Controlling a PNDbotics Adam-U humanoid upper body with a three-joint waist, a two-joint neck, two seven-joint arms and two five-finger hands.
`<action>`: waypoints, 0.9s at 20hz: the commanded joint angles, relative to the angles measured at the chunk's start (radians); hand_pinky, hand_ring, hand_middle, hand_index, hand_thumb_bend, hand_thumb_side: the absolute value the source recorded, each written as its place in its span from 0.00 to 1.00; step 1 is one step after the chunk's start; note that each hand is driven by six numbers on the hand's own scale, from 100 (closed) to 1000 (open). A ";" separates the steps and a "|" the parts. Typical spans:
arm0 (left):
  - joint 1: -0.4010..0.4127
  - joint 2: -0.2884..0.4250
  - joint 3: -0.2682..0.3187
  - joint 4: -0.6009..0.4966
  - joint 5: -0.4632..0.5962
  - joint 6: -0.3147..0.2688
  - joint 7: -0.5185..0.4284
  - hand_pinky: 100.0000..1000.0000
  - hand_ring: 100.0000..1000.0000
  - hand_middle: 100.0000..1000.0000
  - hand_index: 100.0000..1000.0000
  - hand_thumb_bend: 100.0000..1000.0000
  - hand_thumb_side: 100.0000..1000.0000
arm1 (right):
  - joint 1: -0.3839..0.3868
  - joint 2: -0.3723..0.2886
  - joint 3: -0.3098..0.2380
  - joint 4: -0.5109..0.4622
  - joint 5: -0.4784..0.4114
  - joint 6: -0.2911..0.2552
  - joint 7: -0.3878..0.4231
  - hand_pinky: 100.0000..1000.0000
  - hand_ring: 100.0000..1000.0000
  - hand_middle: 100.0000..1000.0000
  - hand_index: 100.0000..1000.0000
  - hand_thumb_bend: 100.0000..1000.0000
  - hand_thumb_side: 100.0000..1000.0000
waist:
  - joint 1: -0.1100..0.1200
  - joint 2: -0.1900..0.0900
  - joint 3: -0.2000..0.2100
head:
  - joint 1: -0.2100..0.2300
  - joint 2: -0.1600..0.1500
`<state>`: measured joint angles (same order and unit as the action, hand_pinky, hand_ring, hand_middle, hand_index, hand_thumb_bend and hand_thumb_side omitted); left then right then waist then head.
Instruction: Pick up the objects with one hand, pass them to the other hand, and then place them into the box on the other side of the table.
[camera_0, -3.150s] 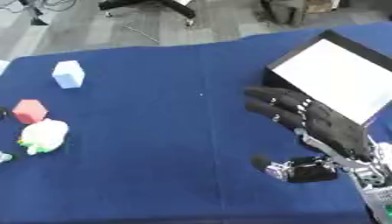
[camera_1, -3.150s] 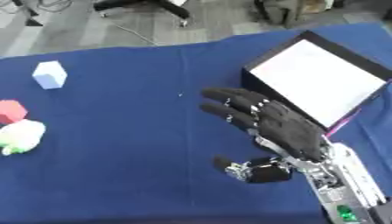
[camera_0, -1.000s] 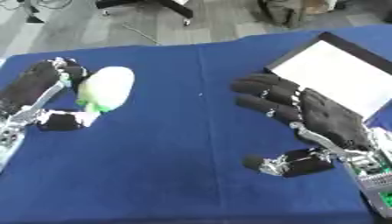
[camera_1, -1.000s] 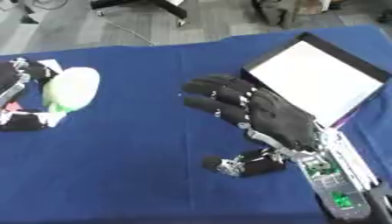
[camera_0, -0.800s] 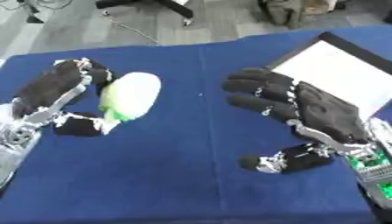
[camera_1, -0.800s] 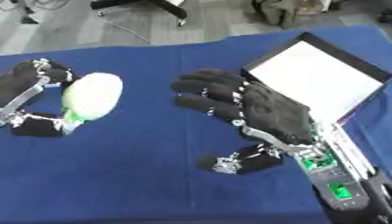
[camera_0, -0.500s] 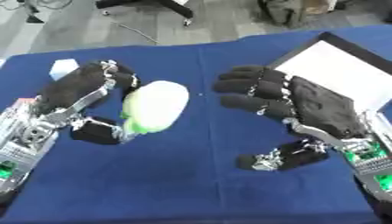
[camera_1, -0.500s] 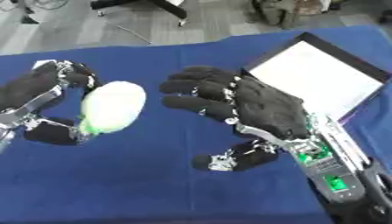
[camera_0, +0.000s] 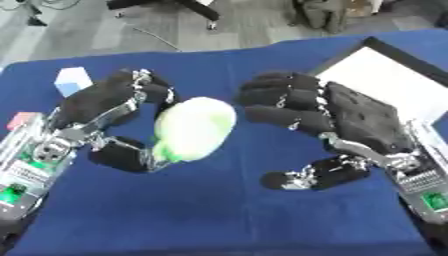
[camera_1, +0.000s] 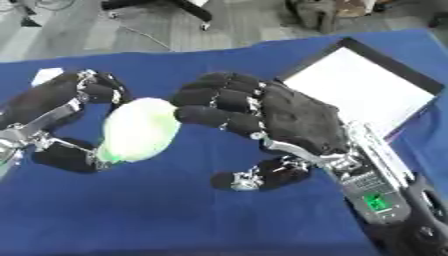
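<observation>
Pale green-white object (camera_0: 193, 129); blue tablecloth (camera_0: 227, 220).

Above the blue counter (camera_1: 175, 215), the left hand (camera_1: 52, 107) holds a pale green and white object (camera_1: 137, 130) between curled fingers and thumb. The right hand (camera_1: 280, 120) is open just beside it, fingertips (camera_1: 188, 114) nearly touching the object. A black-rimmed box (camera_1: 363, 87) with a white inside lies at the far right.

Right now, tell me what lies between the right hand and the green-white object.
Nothing: in the left eye view only bare blue tablecloth shows between the right hand and the green-white object, held by the left hand.
</observation>
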<state>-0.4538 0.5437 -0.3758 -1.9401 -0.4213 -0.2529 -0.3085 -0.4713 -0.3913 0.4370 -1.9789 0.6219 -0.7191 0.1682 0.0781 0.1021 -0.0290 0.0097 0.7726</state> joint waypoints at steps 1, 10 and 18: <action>-0.026 -0.001 -0.002 -0.020 0.025 0.001 -0.018 0.66 0.32 0.22 0.32 0.00 0.17 | -0.022 -0.001 0.003 -0.021 -0.025 -0.004 0.008 0.90 0.91 0.91 0.98 0.44 0.00 | -0.005 -0.011 0.002 | -0.001 -0.003; -0.059 -0.026 -0.021 -0.028 0.070 0.002 -0.050 0.66 0.32 0.22 0.32 0.00 0.17 | -0.046 0.010 0.015 -0.021 -0.053 -0.011 0.020 0.89 0.89 0.88 0.96 0.43 0.00 | -0.004 -0.010 0.005 | -0.006 -0.003; -0.079 -0.038 -0.040 -0.052 0.131 0.007 -0.090 0.67 0.32 0.23 0.32 0.00 0.17 | -0.060 0.013 0.019 -0.021 -0.045 -0.020 0.002 0.88 0.87 0.87 0.95 0.39 0.00 | -0.007 -0.008 0.009 | -0.011 -0.003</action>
<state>-0.5144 0.5005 -0.4203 -1.9702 -0.3040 -0.2459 -0.3906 -0.5116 -0.3807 0.4578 -1.9790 0.5763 -0.7384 0.1757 0.0740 0.1034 -0.0214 0.0002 0.7726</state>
